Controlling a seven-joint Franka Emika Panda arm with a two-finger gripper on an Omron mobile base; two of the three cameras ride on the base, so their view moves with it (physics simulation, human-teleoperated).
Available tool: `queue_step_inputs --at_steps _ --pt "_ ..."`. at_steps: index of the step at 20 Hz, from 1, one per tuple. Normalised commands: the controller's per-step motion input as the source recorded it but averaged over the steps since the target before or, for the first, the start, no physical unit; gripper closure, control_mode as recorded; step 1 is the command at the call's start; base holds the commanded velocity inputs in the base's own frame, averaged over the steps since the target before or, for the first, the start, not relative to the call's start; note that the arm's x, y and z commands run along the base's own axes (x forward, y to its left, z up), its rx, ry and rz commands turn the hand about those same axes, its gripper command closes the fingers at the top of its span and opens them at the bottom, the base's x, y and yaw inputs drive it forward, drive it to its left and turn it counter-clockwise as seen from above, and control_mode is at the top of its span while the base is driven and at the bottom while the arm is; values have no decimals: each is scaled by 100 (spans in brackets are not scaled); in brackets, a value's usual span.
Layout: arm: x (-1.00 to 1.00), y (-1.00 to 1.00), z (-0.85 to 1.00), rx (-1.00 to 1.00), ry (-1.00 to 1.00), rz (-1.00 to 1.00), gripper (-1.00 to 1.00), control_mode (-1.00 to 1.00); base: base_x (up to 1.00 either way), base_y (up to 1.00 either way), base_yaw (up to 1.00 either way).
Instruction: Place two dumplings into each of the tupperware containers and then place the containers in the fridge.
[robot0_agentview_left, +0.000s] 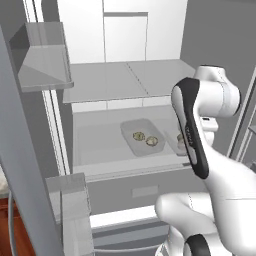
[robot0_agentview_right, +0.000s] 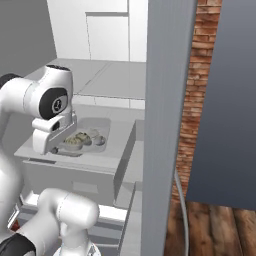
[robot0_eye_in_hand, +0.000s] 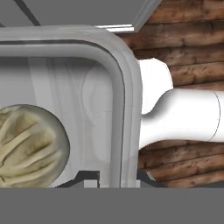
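Pale fridge shelf; fingers straddle translucent rounded tub rim, gripping it.

Shell: my arm is glossy white, built of rounded tubular links with bulging joints.
Forearm inlay: a long dark strip with faint pale lettering runs along the link behind the hand.
Joint cap: a round dark disc with a small white mark sits just above the hand.
Hand: a boxy white block with squared edges.
Base joint: dark ring.
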Motion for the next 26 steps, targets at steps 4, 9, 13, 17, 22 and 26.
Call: queue_step_inputs --at_steps 4,9,13,17,22,26 --pt "-87 0 0 0 -10 0 100 -100 0 0 0" --pt "-45 0 20 0 -16 0 100 -100 0 0 0" --pt "-15 0 58 0 -8 0 100 -100 0 0 0" --pt "-23 0 58 0 -1 0 100 -100 0 0 0" --pt "-31 0 31 0 -6 0 100 -100 0 0 0" --pt "-27 0 11 0 -22 0 100 -100 0 0 0"
